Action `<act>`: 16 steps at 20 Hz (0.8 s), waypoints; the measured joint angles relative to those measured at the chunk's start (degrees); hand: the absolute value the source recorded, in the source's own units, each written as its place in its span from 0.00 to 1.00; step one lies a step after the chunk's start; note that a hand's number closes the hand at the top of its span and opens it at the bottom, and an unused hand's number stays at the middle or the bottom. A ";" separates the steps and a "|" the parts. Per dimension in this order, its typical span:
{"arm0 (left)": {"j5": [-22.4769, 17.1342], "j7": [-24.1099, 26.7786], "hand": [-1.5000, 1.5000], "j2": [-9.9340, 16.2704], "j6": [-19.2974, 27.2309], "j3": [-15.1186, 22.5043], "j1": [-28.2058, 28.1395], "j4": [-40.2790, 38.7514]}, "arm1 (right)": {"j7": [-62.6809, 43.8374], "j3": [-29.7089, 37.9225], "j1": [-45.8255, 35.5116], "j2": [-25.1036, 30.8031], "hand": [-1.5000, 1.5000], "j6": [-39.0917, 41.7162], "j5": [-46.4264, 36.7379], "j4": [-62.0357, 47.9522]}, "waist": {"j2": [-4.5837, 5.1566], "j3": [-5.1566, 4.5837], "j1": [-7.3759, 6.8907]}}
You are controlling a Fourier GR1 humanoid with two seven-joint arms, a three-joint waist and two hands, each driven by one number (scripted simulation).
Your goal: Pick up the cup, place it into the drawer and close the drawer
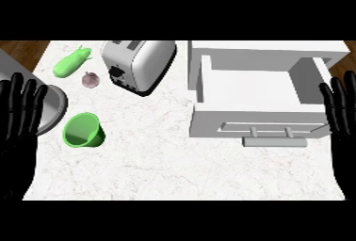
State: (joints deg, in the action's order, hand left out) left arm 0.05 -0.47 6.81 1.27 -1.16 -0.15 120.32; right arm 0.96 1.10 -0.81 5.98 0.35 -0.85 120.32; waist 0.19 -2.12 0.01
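A green cup (83, 130) stands upright on the white marble counter at the left, its mouth facing up. The white drawer (257, 124) stands pulled open at the right, its inside bare, with a grey handle (274, 141) on its front. My left hand (20, 110) rests open at the left edge, fingers up, a short way left of the cup. At the right edge my right hand (341, 108) rests open, fingers up, beside the drawer's right wall. Neither hand touches anything.
A silver toaster (135, 63) stands at the back, left of the drawer. A green vegetable (71, 62) and a small purple-brown bulb (90, 79) lie at the back left. A grey round rim (54, 110) shows at the left edge behind my left hand.
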 measured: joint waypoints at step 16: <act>-23.66 -0.45 0.00 6.09 -12.40 -15.17 3.49 -20.04 | -4.94 -1.27 -2.44 1.91 0.00 6.34 4.48 -5.70 | -0.09 2.05 -0.04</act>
State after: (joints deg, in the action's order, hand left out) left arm -23.61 -0.92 12.90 -11.13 -16.33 3.34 100.28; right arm -3.98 -0.17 -3.25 7.89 6.69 3.63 114.63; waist 0.09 -0.07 -0.04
